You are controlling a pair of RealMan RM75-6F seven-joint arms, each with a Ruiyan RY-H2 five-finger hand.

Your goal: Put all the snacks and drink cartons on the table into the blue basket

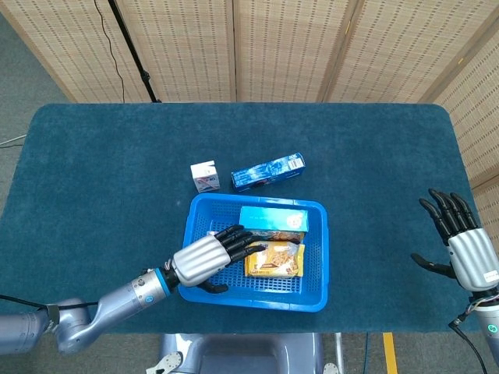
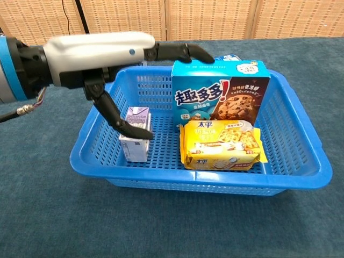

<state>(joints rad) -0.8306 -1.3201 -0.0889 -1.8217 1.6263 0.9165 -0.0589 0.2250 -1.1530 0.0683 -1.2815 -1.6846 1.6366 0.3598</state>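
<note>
Left hand (image 2: 102, 51) spread wide over basket (image 2: 301, 177), holding nothing; purple carton (image 2: 135, 135) on its side inside. Right hand (image 1: 460, 238) wide, empty.

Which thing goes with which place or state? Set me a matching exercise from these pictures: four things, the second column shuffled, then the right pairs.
Things:
1. purple drink carton
2. white carton
3. yellow cracker pack
4. right hand

Places or states:
A. in the blue basket, in front of the blue cookie box
B. open, far right, away from the basket
C. on the table, outside the basket
D. on its side in the basket's left part

Pairs: 1-D, 2-C, 3-A, 4-B
</note>
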